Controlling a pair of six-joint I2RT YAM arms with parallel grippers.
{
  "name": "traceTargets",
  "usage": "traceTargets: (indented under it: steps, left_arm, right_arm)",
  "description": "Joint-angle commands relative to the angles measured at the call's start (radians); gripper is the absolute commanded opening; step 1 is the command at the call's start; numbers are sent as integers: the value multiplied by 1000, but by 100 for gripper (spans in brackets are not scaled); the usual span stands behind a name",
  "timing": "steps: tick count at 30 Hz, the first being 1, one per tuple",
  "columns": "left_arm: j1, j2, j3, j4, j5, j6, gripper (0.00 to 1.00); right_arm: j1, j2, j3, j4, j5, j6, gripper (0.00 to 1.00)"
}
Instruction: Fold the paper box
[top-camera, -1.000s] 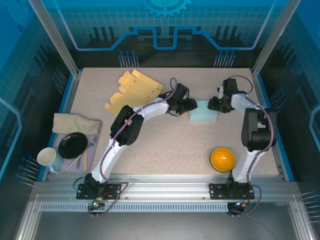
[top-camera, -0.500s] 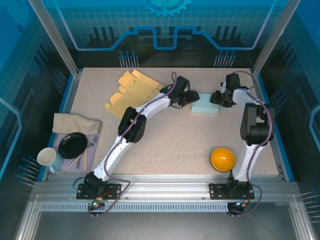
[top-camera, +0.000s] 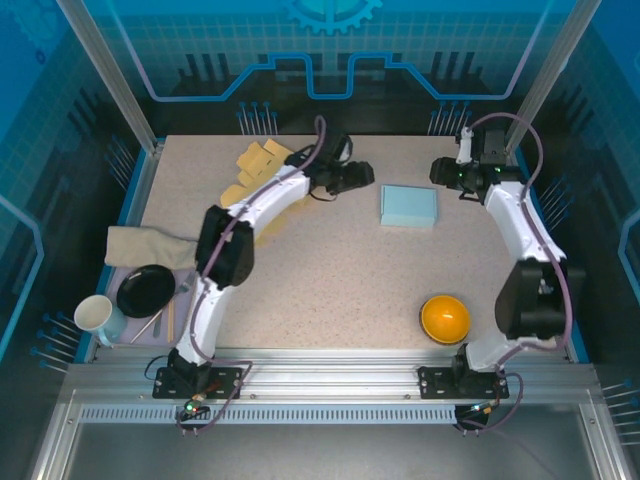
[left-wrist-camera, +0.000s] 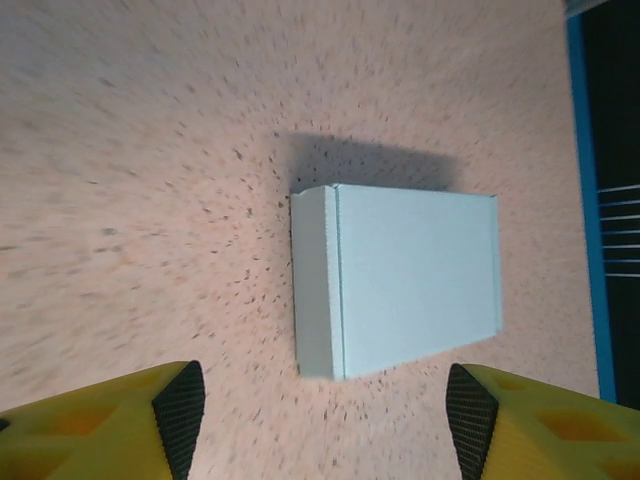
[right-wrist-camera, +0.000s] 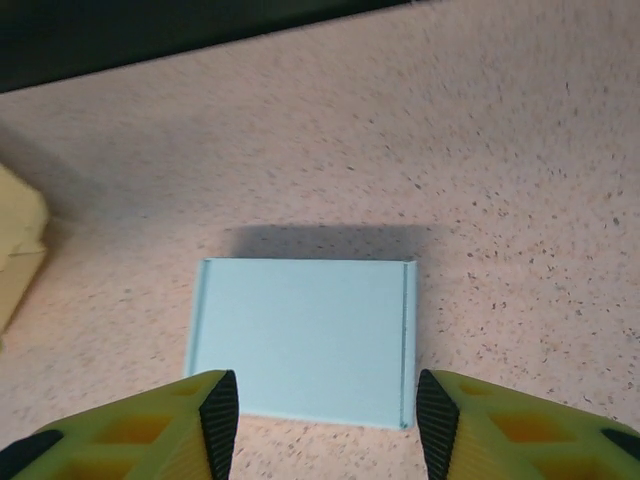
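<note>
A closed, light blue paper box (top-camera: 409, 206) lies flat on the speckled table, back centre. My left gripper (top-camera: 362, 175) hovers to its left, apart from it, jaws open and empty. From the left wrist the box (left-wrist-camera: 398, 280) lies ahead of the yellow fingers (left-wrist-camera: 120, 420). My right gripper (top-camera: 445, 172) hangs to the right of the box, also open with nothing in it. Through the right wrist camera the box (right-wrist-camera: 300, 336) sits just beyond the fingertips (right-wrist-camera: 222, 415), untouched.
Flat yellow cardboard blanks (top-camera: 262, 170) lie at the back left under the left arm. An orange bowl (top-camera: 445, 318) sits front right. At the left edge are a grey cloth (top-camera: 150, 247), a black plate (top-camera: 146, 290) with cutlery, and a white mug (top-camera: 94, 315).
Both grippers have let go of the blue box and pulled away from it, the left toward the back left, the right toward the back right. The box now lies flat and closed.
</note>
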Motion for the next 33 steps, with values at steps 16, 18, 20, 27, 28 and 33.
traceTargets:
  steps: [16, 18, 20, 27, 28, 33]
  left_arm:
    - [165, -151, -348, 47, -125, 485, 67]
    - [157, -74, -259, 17, -140, 519, 67]
    - [145, -8, -178, -19, -152, 550, 67]
    - [107, 184, 66, -170, -309, 602, 50]
    - [108, 189, 70, -170, -323, 602, 42]
    - [93, 111, 13, -142, -354, 574, 1]
  right_arm:
    - [418, -264, -271, 10, 95, -12, 53]
    - [422, -277, -282, 7, 79, -6, 53]
    - [424, -286, -288, -3, 72, -9, 53]
    - [421, -343, -291, -54, 90, -42, 53]
    - [419, -353, -289, -62, 94, -47, 53]
    - [403, -416, -291, -97, 131, -67, 53]
